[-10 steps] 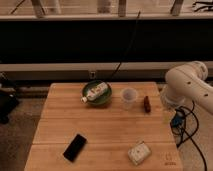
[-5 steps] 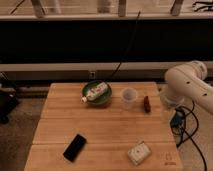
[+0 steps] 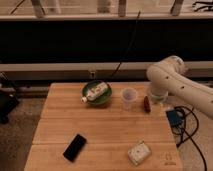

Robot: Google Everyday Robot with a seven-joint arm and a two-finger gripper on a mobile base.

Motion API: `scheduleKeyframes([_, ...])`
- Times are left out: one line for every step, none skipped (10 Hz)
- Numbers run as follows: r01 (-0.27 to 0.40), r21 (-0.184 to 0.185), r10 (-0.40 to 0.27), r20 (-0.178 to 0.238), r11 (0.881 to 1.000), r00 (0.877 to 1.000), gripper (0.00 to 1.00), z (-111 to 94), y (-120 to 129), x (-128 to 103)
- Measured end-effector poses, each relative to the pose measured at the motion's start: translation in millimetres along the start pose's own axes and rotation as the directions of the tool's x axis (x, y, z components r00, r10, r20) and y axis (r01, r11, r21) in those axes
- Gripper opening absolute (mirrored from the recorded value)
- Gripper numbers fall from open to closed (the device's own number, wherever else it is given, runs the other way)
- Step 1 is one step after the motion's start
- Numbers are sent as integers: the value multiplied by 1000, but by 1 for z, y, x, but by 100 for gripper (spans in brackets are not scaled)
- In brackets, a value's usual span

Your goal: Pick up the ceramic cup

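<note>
The ceramic cup (image 3: 129, 97) is small, pale and whitish. It stands upright on the wooden table (image 3: 105, 127), at the back and right of the middle. My white arm (image 3: 172, 80) comes in from the right and bends down over the table's right edge. My gripper (image 3: 155, 97) is at the arm's lower end, a little to the right of the cup and apart from it, largely hidden by the arm.
A green bowl (image 3: 98, 95) holding a white bottle (image 3: 95, 92) sits left of the cup. A small reddish-brown object (image 3: 146, 103) lies between the cup and my gripper. A black phone (image 3: 75, 147) and a pale packet (image 3: 138, 153) lie near the front edge. A blue box (image 3: 175, 119) with cables sits off the right side.
</note>
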Motion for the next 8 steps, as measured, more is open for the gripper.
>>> scheduleKeyframes([21, -3, -21, -5, 1000, 1000, 80, 6, -4, -8])
scheduleKeyframes([40, -4, -40, -5, 999, 999, 80, 10, -7, -17])
scheduleKeyframes([52, -2, -52, -4, 999, 999, 80, 15, -8, -21])
scheduleKeyframes([73, -2, -73, -5, 997, 997, 80, 23, -10, -26])
scheduleKeyframes([99, -2, -99, -1, 995, 995, 80, 30, -14, -33])
scheduleKeyframes([128, -3, -128, 3, 992, 992, 80, 38, -19, -42])
scheduleKeyframes([141, -2, -141, 4, 990, 990, 80, 44, -22, -46])
scheduleKeyframes([149, -3, -149, 2, 989, 989, 80, 47, -24, -47])
